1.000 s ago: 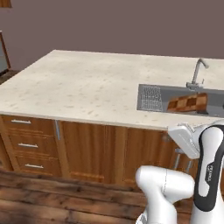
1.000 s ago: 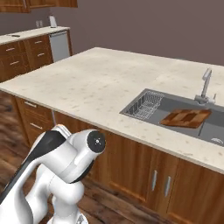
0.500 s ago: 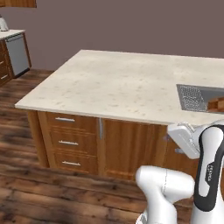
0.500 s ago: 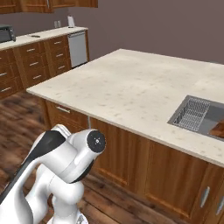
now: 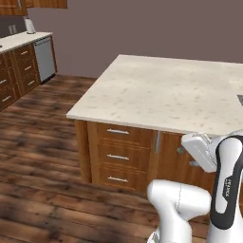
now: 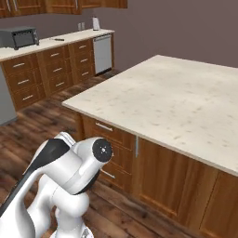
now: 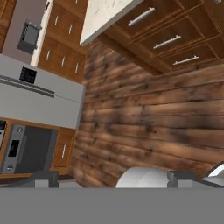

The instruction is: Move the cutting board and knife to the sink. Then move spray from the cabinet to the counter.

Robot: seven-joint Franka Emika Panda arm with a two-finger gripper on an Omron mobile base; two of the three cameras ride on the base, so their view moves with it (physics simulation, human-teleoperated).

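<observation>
You face a cream counter [image 5: 175, 90] flecked with brown, above reddish-brown wooden drawers [image 5: 118, 156] with silver handles. The floor [image 5: 42, 166] is dark brown planks with streaked grain. The far wall [image 5: 142, 28] is dull mauve-grey. A black toaster oven [image 6: 18, 36] sits on another cream counter.

You see the counter [image 5: 161, 90] run off the right edge of the left base view, where a dark sliver [image 5: 240, 98] at that edge is too cut off to name. In the right base view the counter also leaves the frame at right. On the far worktop [image 6: 56, 42] a small dark item [image 6: 58, 39] is too small for you to identify. In the hand view the fingertips [image 7: 43, 178] barely rise above the bottom band.
</observation>
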